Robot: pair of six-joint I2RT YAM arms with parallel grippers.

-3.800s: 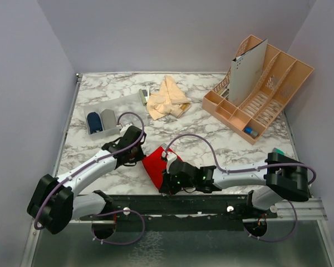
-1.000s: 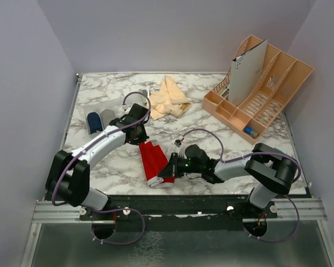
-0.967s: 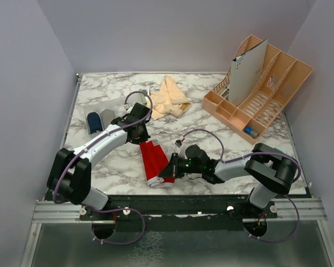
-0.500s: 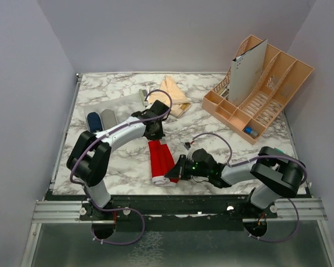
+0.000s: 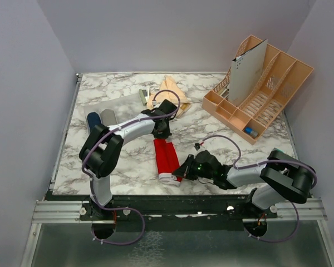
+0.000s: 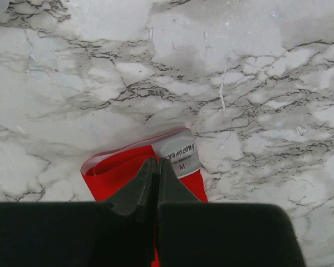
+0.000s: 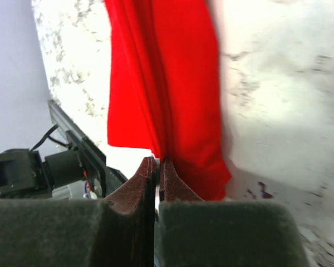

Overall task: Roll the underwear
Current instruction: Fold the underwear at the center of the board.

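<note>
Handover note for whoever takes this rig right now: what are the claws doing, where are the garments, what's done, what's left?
Left claw: shut on the red underwear at its far, labelled waistband end.
Right claw: shut on the same garment's near end.
Red underwear: on the table as a narrow folded strip, not yet rolled.
Peach underwear: crumpled at the back, unrolled.
Left to do: roll the red strip, then the peach.

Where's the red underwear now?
Top view: the red underwear lies front-centre on the table, left gripper at its far end, right gripper at its near end.
</note>
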